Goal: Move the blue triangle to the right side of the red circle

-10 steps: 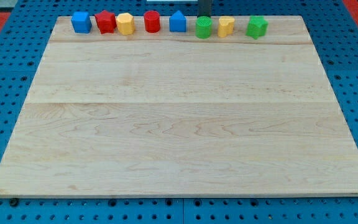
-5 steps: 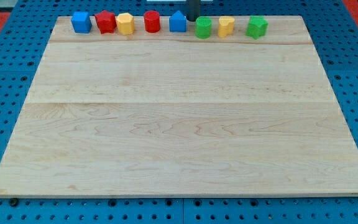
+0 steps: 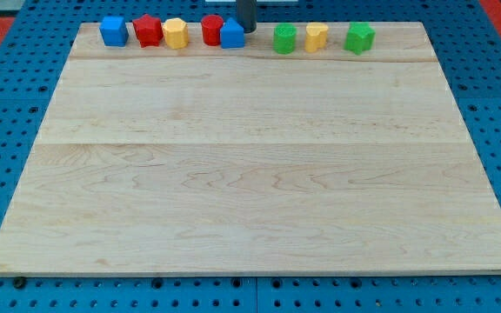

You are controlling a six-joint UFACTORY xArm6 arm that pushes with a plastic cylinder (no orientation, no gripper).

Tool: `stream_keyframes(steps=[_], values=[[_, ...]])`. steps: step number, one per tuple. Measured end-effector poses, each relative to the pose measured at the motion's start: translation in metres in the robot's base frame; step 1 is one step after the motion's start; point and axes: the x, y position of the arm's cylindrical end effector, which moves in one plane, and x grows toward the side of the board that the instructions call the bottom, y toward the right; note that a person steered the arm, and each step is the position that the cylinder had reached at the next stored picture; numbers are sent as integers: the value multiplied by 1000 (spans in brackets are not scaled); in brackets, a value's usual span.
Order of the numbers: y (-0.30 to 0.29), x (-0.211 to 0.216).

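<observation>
The wooden board (image 3: 250, 174) is spanned at the view's top by a row of blocks, the blue triangle (image 3: 231, 35) is seen touching the red circle (image 3: 211, 29) on its right, and my tip (image 3: 247, 30), fingerless, is pressed against the triangle's right edge

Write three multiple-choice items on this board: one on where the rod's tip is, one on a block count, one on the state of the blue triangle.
1. My tip is:
A. at the blue triangle's right edge
B. left of the blue cube
C. beside the green blocks

2. Green blocks on the board:
A. one
B. two
C. three

3. The blue triangle is:
A. far from the red circle
B. stacked on it
C. up against its right side

Answers: 1 A, the rod ends just right of that block. 2 B, two greens sit at the row's right. 3 C, it meets the red circle.
</observation>
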Motion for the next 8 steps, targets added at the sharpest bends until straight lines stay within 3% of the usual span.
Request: stream_keyframes(steps=[3,7,8], values=[[10,22],[-8,107],[24,143]])
